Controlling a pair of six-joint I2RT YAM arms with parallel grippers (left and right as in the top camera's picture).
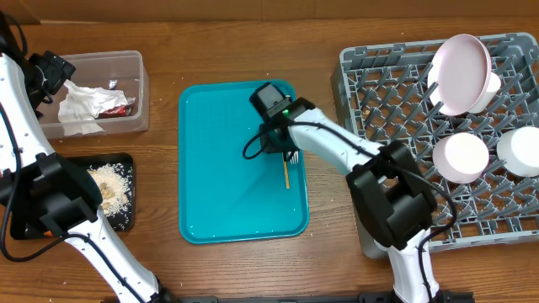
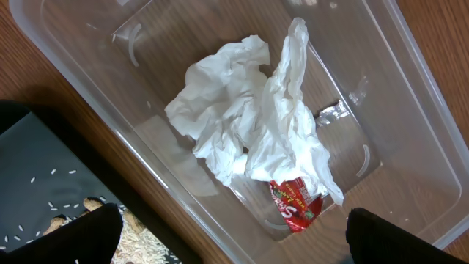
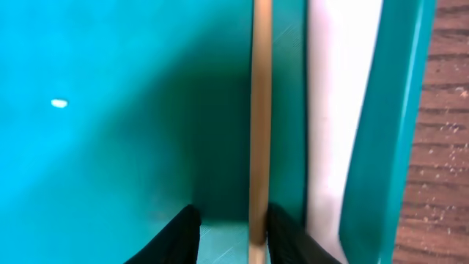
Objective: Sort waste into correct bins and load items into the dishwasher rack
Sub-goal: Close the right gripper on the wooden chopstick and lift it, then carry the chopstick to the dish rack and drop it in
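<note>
My right gripper (image 1: 285, 151) is low over the teal tray (image 1: 236, 210). It is closing and straddles the thin wooden stick (image 3: 260, 110). The stick touches the right finger and is apart from the left one (image 3: 231, 235). The white fork (image 3: 337, 110) lies beside the stick, along the tray's right rim. My left gripper (image 2: 234, 242) is open and empty above the clear tub (image 1: 135, 63). The tub holds crumpled napkins (image 2: 242, 132) and the red-and-white wrapper (image 2: 293, 205). The grey rack (image 1: 387, 84) holds the plate (image 1: 459, 71), a bowl (image 1: 461, 157) and another white dish (image 1: 522, 151).
The black tray (image 1: 126, 215), at the left below the tub, holds beige food scraps and rice (image 1: 108, 183). The rack stands close to the teal tray's right edge. Bare wooden table lies between the bins and the teal tray.
</note>
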